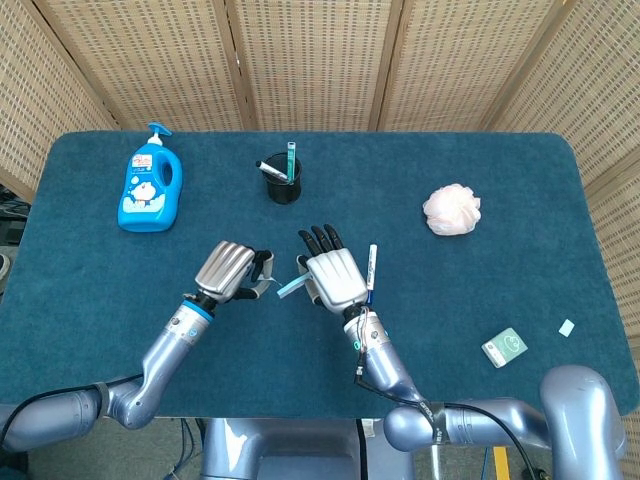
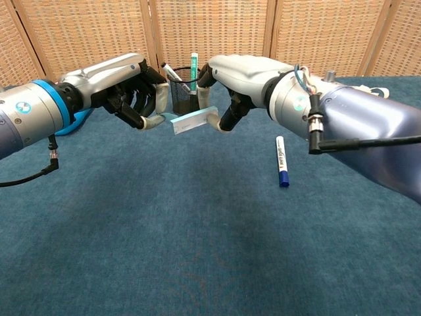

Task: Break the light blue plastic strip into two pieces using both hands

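Strip: the light blue plastic strip [image 2: 191, 121] hangs in the air between the two hands, above the table [image 2: 197, 250], tilted so that its end by the right hand sits a little higher.
Right hand: the right hand [image 2: 240, 76] pinches one end of the strip between thumb and fingertips, the other fingers pointing away from the robot; this grip leaves most of the strip free for the other hand.
Left hand: the left hand [image 2: 128, 82] is curled in, its fingertips near the strip's other end, but I cannot tell whether they have closed on it.
Why so: if each hand had hold of an end, with the middle unsupported, bending force would fall on the middle, which is probably where it should snap.
Hidden: from the head view the right hand [image 1: 335, 278] covers its own grip, and only a short piece of the strip [image 1: 291, 287] shows beside the right hand.
Nearby: a marker [image 2: 281, 160] lies on the table just below the right wrist; a pen cup [image 2: 182, 96] stands behind the strip, partly blocked.
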Available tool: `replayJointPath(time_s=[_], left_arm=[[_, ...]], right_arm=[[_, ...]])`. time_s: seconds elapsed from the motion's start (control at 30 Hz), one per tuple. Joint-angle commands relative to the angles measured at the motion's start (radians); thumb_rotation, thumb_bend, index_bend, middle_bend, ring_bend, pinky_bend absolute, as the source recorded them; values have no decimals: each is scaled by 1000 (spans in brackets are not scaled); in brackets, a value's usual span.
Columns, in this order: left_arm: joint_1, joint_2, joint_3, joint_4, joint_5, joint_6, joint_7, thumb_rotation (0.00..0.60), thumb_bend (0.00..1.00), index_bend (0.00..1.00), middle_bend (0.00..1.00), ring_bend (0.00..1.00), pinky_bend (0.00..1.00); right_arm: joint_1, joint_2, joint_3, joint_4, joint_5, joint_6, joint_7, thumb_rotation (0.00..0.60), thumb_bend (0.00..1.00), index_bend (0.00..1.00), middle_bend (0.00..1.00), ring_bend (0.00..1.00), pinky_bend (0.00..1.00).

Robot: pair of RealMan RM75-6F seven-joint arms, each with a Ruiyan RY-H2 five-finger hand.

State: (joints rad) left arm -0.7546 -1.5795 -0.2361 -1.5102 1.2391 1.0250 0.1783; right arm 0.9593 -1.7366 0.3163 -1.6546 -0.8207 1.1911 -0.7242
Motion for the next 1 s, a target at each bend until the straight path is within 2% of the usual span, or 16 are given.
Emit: replayJointPath(time_s=[0.03, 0.37, 0.53, 0.77, 0.83, 0.87, 0.9, 0.97, 1.0], left_arm=[[-1, 1, 0, -1, -2, 0, 0, 600, 673, 683, 738, 651, 738], [5, 5, 7, 37, -9, 9, -2, 600, 742, 719, 749, 651, 738], [34, 32, 23, 114, -13, 9, -54, 600, 758, 725, 752, 651, 738], [84, 78, 54, 250, 14, 6, -190, 600, 744, 729, 752, 650, 738], [91, 82, 61, 275, 28, 12, -210, 600, 689, 720, 733, 649, 739], [98, 87, 69, 294, 38, 16, -221, 600, 652, 695, 701, 639, 739], [102, 93, 76, 305, 42, 13, -223, 600, 570, 626, 611, 589, 731], [110, 111, 86, 319, 34, 1, -196, 600, 392, 434, 372, 417, 643], [115, 118, 87, 320, 23, 0, -170, 600, 282, 313, 221, 288, 543]], right_arm=[[0, 1, 0, -2, -1, 1, 0, 600, 672, 606, 114, 0, 0], [-4, 6, -8, 1, -7, 3, 2, 600, 672, 606, 114, 0, 0], [-11, 12, -12, 16, -8, -3, 13, 600, 672, 607, 113, 0, 0], [-16, 5, -21, 65, -2, -24, 34, 600, 672, 608, 113, 0, 0], [-16, 0, -22, 78, 0, -29, 38, 600, 672, 608, 113, 0, 0], [-17, -5, -24, 90, 4, -33, 40, 600, 672, 608, 113, 0, 0], [-18, -9, -26, 100, 7, -36, 42, 600, 672, 608, 113, 0, 0], [-18, -19, -28, 125, 12, -42, 45, 600, 664, 600, 113, 0, 0], [-18, -26, -29, 139, 14, -43, 46, 600, 620, 554, 109, 0, 0]])
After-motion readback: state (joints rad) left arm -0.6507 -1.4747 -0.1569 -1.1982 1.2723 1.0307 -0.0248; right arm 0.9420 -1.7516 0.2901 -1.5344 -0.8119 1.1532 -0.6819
